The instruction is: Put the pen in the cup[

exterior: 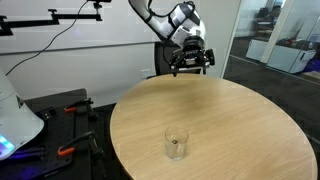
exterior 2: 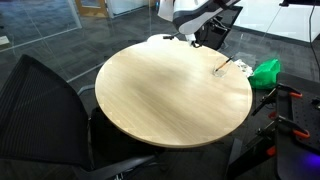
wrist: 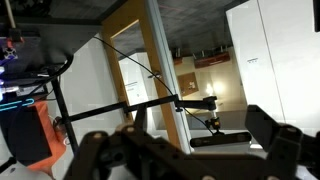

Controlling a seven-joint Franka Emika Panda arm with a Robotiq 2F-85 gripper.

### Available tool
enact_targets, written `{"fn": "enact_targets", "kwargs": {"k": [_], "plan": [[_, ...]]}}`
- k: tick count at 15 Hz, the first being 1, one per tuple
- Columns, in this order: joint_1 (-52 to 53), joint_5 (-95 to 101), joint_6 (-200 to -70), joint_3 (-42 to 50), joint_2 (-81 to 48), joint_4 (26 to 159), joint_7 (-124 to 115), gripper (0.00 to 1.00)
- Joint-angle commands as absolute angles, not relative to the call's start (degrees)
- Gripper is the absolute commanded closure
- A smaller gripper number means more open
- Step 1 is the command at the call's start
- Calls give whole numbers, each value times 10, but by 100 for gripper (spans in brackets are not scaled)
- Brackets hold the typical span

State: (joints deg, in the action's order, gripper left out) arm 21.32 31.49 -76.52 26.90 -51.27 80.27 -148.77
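Observation:
The clear cup stands on the round wooden table, near its edge. A small dark tip shows inside it: the pen rests in the cup. In the other exterior view the cup is small, with the thin pen leaning out of it. My gripper hangs high above the far side of the table, well away from the cup, open and empty. It also shows at the top of an exterior view. The wrist view looks out at the room; the dark fingers are spread apart with nothing between them.
A black office chair stands close to the table. A green object lies beside the table near the cup. Clamps with orange handles and a white rounded object sit on a low dark surface. Glass walls stand behind.

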Motion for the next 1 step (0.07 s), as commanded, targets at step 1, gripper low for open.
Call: {"fn": "enact_targets", "kwargs": {"k": [1], "plan": [[213, 315, -765, 269, -513, 803, -1488, 0]]}}
